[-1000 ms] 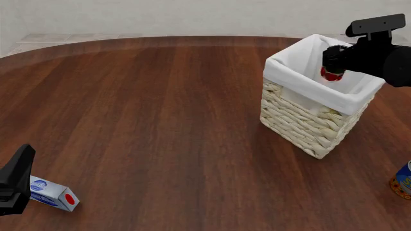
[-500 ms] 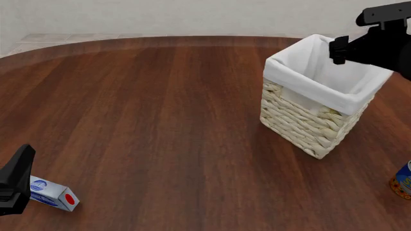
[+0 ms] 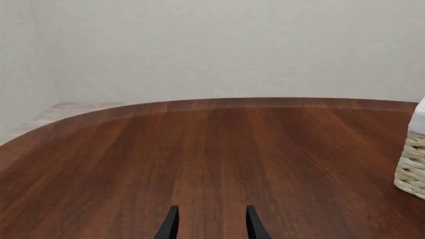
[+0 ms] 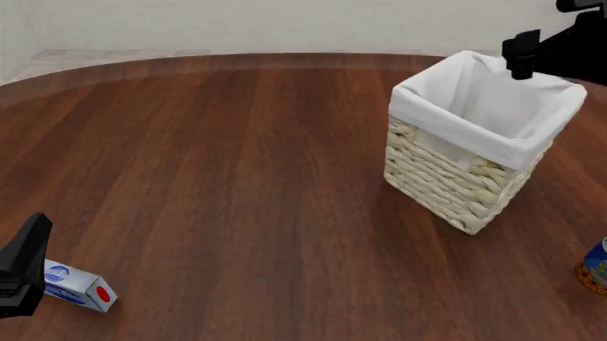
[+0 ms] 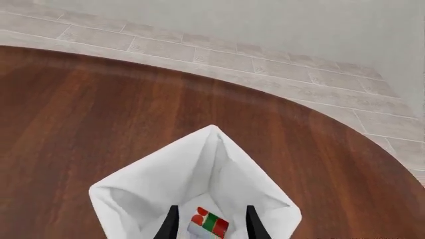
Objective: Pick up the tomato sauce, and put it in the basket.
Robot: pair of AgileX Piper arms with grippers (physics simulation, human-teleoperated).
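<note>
The basket [image 4: 465, 185] stands at the right of the table, pale wicker with a white lining [image 5: 146, 189] folded over its rim. The tomato sauce [image 5: 208, 224] lies at the bottom inside it, red and green label up; the front view hides it behind the basket's wall. My right gripper [image 4: 522, 57] hovers above the basket's far rim, and in its wrist view the right gripper [image 5: 211, 209] is open, well above the can. My left gripper [image 4: 24, 273] rests low at the near left, and its wrist view shows the left gripper [image 3: 211, 211] open with nothing between its fingers.
A white-blue carton [image 4: 81, 290] with a red dot lies right beside the left gripper. A blue-orange can [image 4: 595, 266] stands at the right edge of the front view. The basket's corner [image 3: 413, 159] shows in the left wrist view.
The right gripper let go of the tomato sauce, which dropped into the basket. The gripper then rose and pulled away to the upper right. The left arm stayed still.
</note>
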